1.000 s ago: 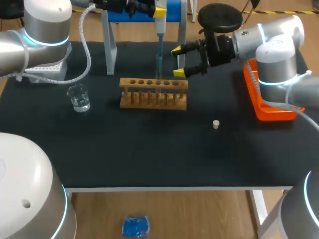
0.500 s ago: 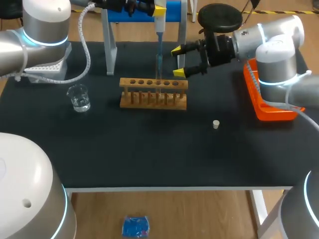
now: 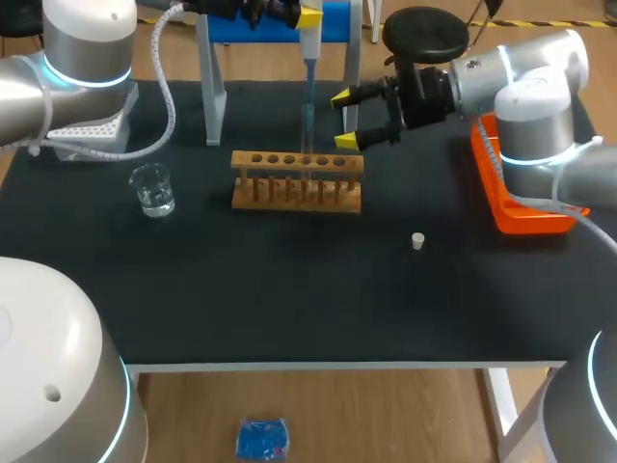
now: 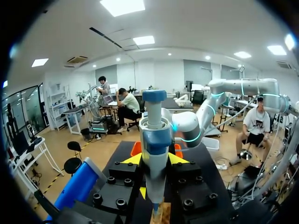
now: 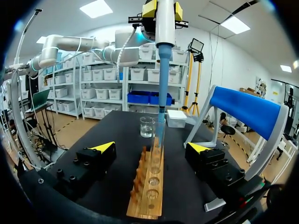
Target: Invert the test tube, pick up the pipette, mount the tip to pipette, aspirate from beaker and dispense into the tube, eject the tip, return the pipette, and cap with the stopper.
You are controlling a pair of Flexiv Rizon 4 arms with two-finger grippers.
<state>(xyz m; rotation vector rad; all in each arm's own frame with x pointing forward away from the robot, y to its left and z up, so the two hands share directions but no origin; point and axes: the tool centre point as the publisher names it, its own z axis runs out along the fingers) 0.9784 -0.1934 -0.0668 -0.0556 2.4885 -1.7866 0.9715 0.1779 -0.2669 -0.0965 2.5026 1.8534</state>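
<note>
Pipette [image 4: 155, 135] hangs upright over the wooden rack [image 3: 297, 180] mid-bench, left jaws clenched on its thick upper barrel, slim lower end aimed down at the test tube [image 5: 159, 140] standing in the rack; right jaws released, empty, near the rack's end. Judged light, stiff, smooth plastic, best held high on the barrel as now; lower end is thin and tube is brittle glass, so any sideways nudge looks risky. Cannot tell whether the tip sits inside the tube mouth, nor how much liquid either holds; left jaws are cut off at head view's edge.

Pipette [image 3: 309, 53] upright, tip [image 3: 308, 118] seemingly inside the standing tube [image 5: 159, 142].
</note>
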